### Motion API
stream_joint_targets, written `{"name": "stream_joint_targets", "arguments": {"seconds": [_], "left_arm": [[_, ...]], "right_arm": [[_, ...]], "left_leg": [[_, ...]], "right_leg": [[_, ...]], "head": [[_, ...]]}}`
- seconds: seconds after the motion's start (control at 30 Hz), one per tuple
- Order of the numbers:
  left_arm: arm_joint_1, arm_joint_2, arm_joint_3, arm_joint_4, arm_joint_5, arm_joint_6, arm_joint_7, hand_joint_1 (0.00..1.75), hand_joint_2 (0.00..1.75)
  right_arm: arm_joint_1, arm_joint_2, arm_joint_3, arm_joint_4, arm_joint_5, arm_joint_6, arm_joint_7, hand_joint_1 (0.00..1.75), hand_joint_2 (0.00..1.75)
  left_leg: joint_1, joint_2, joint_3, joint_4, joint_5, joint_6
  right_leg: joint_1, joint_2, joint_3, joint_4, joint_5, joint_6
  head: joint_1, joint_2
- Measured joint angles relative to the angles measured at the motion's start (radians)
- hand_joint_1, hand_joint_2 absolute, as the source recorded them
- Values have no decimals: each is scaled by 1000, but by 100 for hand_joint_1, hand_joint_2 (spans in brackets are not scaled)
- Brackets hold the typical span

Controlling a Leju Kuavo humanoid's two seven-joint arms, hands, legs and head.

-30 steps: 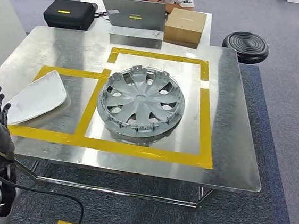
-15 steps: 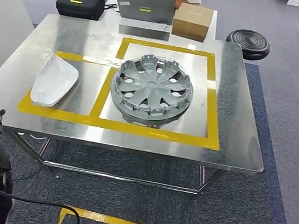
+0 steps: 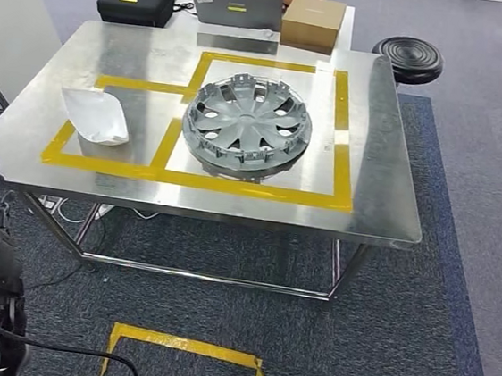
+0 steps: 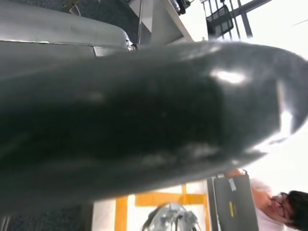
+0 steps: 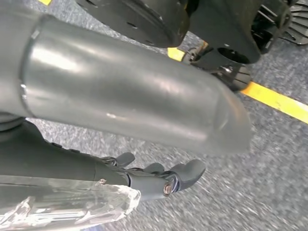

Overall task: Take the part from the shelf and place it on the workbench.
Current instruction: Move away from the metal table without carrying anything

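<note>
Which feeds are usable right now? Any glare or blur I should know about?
Head view: sharp, evenly lit, with soft reflections on the metal workbench; hubcap and white part read clearly. Left wrist view: a blurred dark shape close to the lens, with the background blown out to white. Right wrist view: right hand fairly sharp, carpet motion-blurred.

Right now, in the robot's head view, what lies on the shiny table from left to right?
White curved part → yellow tape strip dividing the two marked areas → grey wheel cover → bare metal workbench edge on the right.
</note>
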Motion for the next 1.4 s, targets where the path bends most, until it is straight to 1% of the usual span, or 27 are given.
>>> {"name": "stream_joint_targets", "arguments": {"seconds": [0.07,0.1,0.13,0.17,0.2,0.27,0.33,0.37,0.43,0.47,0.53,0.6,0.63,0.67,0.73,0.8,0.83,0.87,0.93,0.97,1.03,1.1,1.13,1.2,1.27,1.33,1.4], "left_arm": [[1,-1,-1,0,0,0,0,0,0],[1,-1,-1,0,0,0,0,0,0],[2,-1,-2,0,0,0,0,0,0],[2,-1,-3,0,0,0,0,0,0],[2,-1,-5,-1,0,0,0,0,0],[2,-1,-9,-4,-1,0,0,0,0],[0,-1,-14,-9,-2,0,0,0,0],[1,-1,-16,-11,-2,0,0,0,0],[4,-2,-18,-13,-3,0,0,0,0],[5,-3,-19,-13,-3,-1,0,0,0],[6,-4,-21,-15,-4,-1,0,0,0],[7,-6,-23,-17,-5,-1,1,0,0],[8,-6,-24,-17,-6,-1,1,0,0],[10,-6,-24,-16,-6,-1,1,0,0],[12,-6,-24,-17,-7,-1,3,0,0],[14,-6,-25,-20,-8,-1,4,0,0],[14,-6,-25,-23,-8,-1,4,0,0],[14,-6,-26,-26,-9,0,5,0,0],[17,-6,-30,-28,-10,0,5,0,0],[19,-5,-31,-29,-10,0,6,0,0],[22,-5,-34,-30,-10,0,6,0,0],[22,-5,-35,-31,-10,0,6,0,0],[22,-4,-36,-31,-10,0,6,0,0],[22,-4,-37,-31,-10,0,6,0,0],[22,-4,-39,-32,-10,0,6,0,0],[21,-4,-41,-35,-10,0,6,0,0],[23,-4,-43,-37,-9,0,6,0,0]], "right_arm": [[0,0,0,0,0,0,0,0,0],[0,0,0,0,0,0,0,0,0],[1,0,0,0,0,0,0,0,0],[1,0,0,0,0,0,-1,0,0],[1,0,0,0,0,0,-1,0,0],[0,0,0,0,0,0,-2,0,0],[-2,1,0,0,0,0,-3,0,0],[-2,1,0,0,0,0,-3,0,0],[1,1,0,0,0,0,-3,0,0],[4,1,0,0,0,0,-3,0,0],[7,1,-1,0,0,1,-3,0,0],[7,1,-1,0,0,1,-3,0,0],[6,1,-1,0,0,1,-3,0,0],[6,1,-1,0,0,1,-3,0,0],[5,1,-1,0,0,1,-2,0,0],[0,1,-1,-1,0,0,-3,0,0],[-2,1,-1,-1,0,0,-3,0,0],[-4,1,-1,-1,0,0,-3,0,0],[-3,2,-1,-1,0,1,-3,0,0],[-3,2,-1,-1,0,1,-3,0,0],[-3,3,-1,-1,0,2,-3,0,0],[-3,3,-2,-1,0,2,-3,0,0],[-3,3,-2,-1,0,2,-3,0,0],[-3,3,-2,-1,0,2,-2,0,0],[-3,3,-3,-1,0,2,-3,0,0],[-4,3,-4,-1,0,1,-3,0,0],[-3,3,-4,-1,0,0,-4,0,0]], "left_leg": [[-1,0,-29,127,-112,-5],[-1,0,-39,190,-143,-6],[-1,0,-38,232,-148,-6],[-2,0,-23,242,-131,-4],[-2,0,10,215,-104,-1],[-5,0,117,81,-72,7],[-8,0,198,-44,-86,17],[-11,-1,211,-73,-92,21],[-10,0,194,-78,-84,34],[-9,1,185,-78,-75,42],[-7,3,162,-78,-53,53],[-7,3,132,-77,-28,56],[-7,3,116,-76,-15,55],[-7,3,99,-75,-3,53],[-7,3,71,-73,20,48],[-9,3,51,-69,41,39],[-9,3,46,-69,52,34],[-9,4,42,-69,62,28],[-6,4,36,-69,75,17],[-5,3,27,-59,59,11],[-4,0,0,13,-27,2],[-3,0,-31,145,-122,-3],[-3,0,-36,198,-140,-4],[-3,1,-6,212,-116,-4],[-3,0,86,101,-74,-3],[-4,-1,167,-26,-72,4],[-7,-1,182,-68,-79,17]], "right_leg": [[1,-2,-28,1,27,-9],[2,-3,-44,2,41,-10],[3,-3,-60,4,55,-9],[3,-4,-79,6,68,-8],[3,-4,-96,8,80,-6],[5,-4,-125,16,100,0],[8,-4,-145,24,120,9],[9,-4,-153,26,130,14],[7,-4,-164,28,141,25],[6,-3,-173,41,122,32],[2,-2,-200,126,29,44],[0,-2,-226,257,-59,52],[0,-2,-226,302,-68,54],[0,-2,-212,319,-55,55],[-1,-2,-132,250,2,52],[1,0,-12,89,1,44],[4,1,25,29,-12,40],[6,3,44,-8,-25,36],[8,1,28,-13,-14,22],[7,-1,19,-14,-5,12],[4,-5,-3,-15,21,-4],[5,-6,-30,-12,46,-9],[6,-6,-47,-10,58,-9],[6,-7,-82,-2,79,-6],[6,-7,-113,8,96,0],[9,-6,-137,20,113,9],[11,-6,-150,23,130,18]], "head": [[-2,0],[-2,0],[-2,0],[-2,0],[-2,0],[-3,0],[-2,0],[-2,0],[-2,0],[-1,0],[4,0],[8,0],[9,0],[9,0],[10,0],[10,0],[9,0],[10,0],[14,0],[16,0],[14,0],[10,0],[10,0],[10,0],[9,0],[9,0],[9,0]]}}
